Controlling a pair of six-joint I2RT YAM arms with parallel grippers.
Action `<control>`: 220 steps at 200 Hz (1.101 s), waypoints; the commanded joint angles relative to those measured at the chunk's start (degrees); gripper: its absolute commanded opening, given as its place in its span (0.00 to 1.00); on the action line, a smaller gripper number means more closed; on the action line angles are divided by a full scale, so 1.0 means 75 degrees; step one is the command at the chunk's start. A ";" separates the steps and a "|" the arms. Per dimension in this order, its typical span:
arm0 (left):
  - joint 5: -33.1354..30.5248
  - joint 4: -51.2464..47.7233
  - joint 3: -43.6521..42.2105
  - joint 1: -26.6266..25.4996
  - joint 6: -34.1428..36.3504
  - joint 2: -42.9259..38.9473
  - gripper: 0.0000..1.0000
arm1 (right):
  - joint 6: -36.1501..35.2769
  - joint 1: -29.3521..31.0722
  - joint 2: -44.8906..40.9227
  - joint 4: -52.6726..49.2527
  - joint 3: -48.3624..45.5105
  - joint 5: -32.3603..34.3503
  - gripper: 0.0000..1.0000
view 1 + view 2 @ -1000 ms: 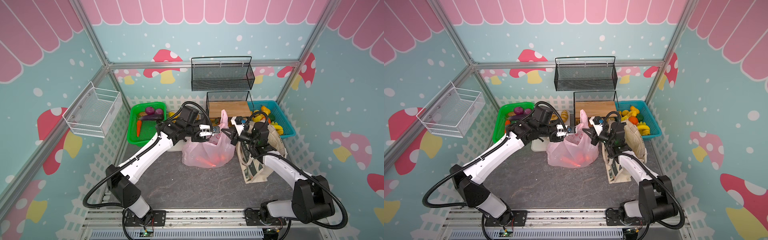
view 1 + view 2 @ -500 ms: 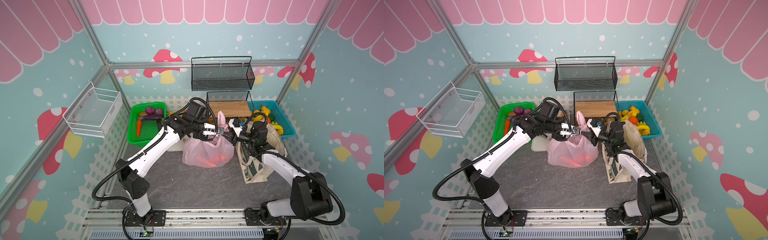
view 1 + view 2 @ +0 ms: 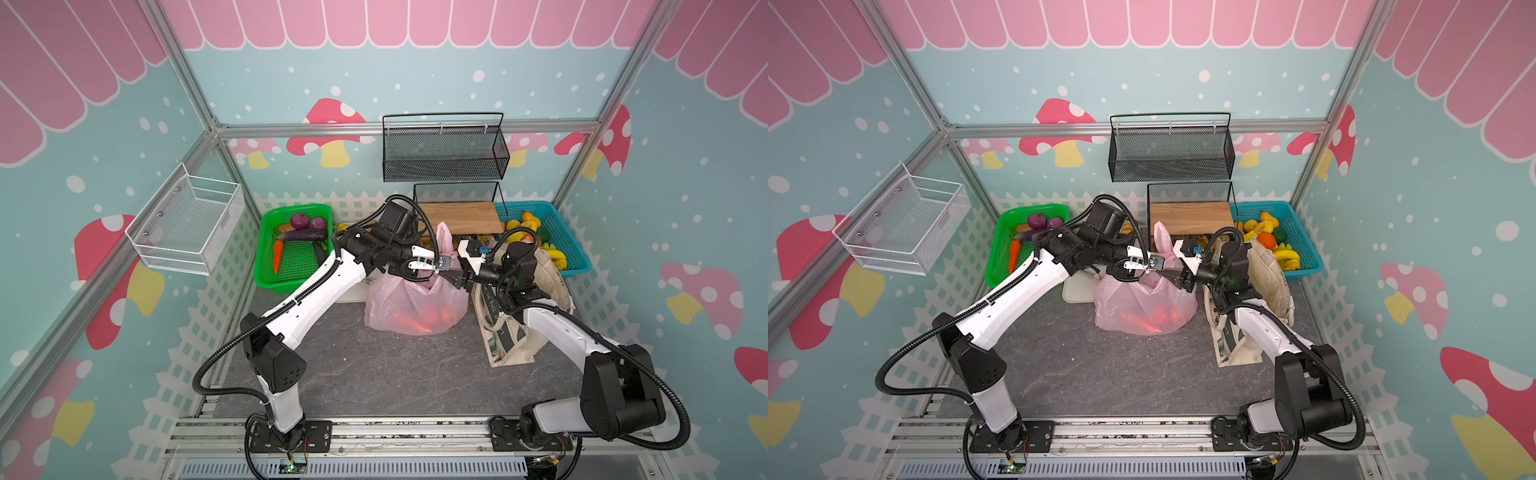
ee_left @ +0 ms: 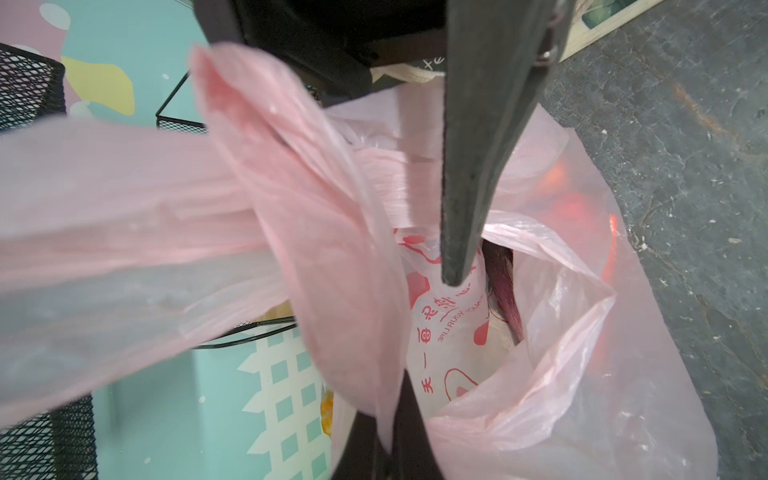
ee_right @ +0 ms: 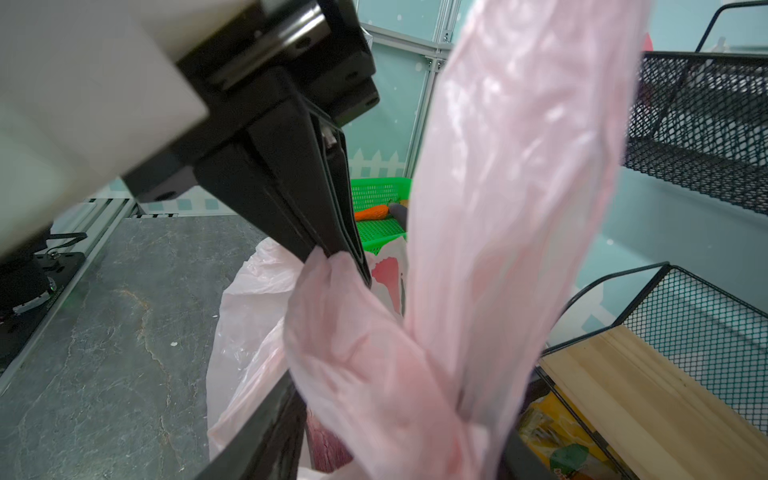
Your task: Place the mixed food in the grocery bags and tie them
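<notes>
On the grey, veined tabletop (image 3: 374,374) one thin, crinkled, translucent pink plastic bag (image 3: 415,307) bulges over orange-red shapes, beside one limp cream canvas tote (image 3: 505,347). Above the bag, the left gripper (image 3: 442,266) pinches one of its two crossed handles, and the right gripper (image 3: 459,279) stands parted around them. Behind sit a green basket (image 3: 259,251) and a blue basket (image 3: 578,266), both plastic mesh.

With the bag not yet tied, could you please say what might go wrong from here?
The left claw pinches one handle of the thin translucent pink plastic bag, but the right claw stands open, so the upright handle may slip free. The claw tips nearly meet and could collide.
</notes>
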 commanded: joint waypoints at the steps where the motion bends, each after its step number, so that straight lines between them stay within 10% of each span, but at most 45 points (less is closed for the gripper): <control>1: -0.0054 -0.0139 0.0316 -0.0159 0.0409 0.0154 0.00 | 0.0103 -0.0055 0.0099 0.0462 0.0187 -0.0371 0.57; 138: -0.0257 -0.0178 0.0542 -0.0295 0.0539 0.0412 0.00 | 0.0524 -0.0058 0.0251 0.0902 0.0213 -0.0417 0.47; 220: -0.0099 -0.0161 0.0553 -0.0261 0.0215 0.0290 0.01 | 0.0468 -0.0061 0.0177 0.0854 0.0078 0.0005 0.03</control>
